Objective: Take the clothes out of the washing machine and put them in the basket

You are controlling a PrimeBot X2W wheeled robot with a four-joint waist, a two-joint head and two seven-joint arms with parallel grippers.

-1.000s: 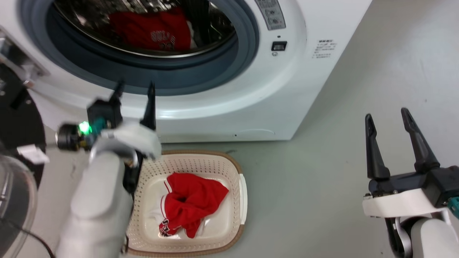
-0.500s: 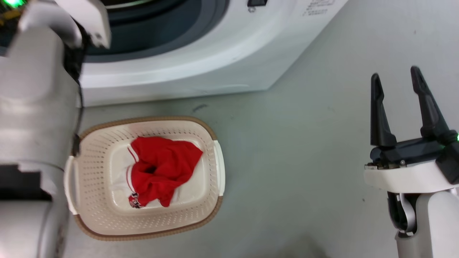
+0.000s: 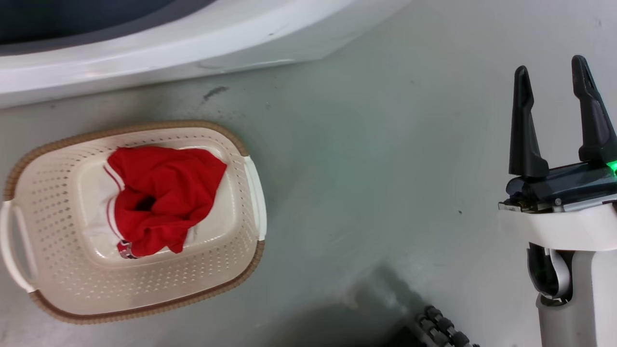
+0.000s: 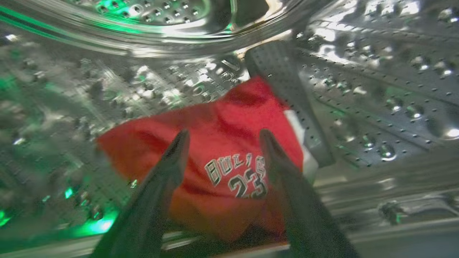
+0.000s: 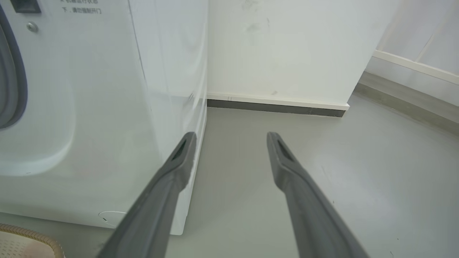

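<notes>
Drum [image 4: 358, 71]: shiny perforated steel, mirror-like, green glints. Paddle [image 4: 283, 82]: grey plastic, dimpled, matt. Drum jersey [image 4: 222, 118]: soft red cloth, matt, creased; printed lettering. Basket [image 3: 226, 246]: cream plastic, perforated, semi-gloss; rim [image 3: 144, 311] brown, woven look. Basket jersey [image 3: 164, 193]: same matt red cloth w/ white trim. Washer [image 3: 144, 53]: white, smooth, glossy. Floor [image 3: 376, 159]: grey, smooth, low sheen. R gripper [image 3: 550, 65]: fingers dark, matt plastic.

Wide-spread left pincer [image 4: 222, 138]; right pincer [image 3: 550, 70] upright on pale wrist, likewise spread.
</notes>
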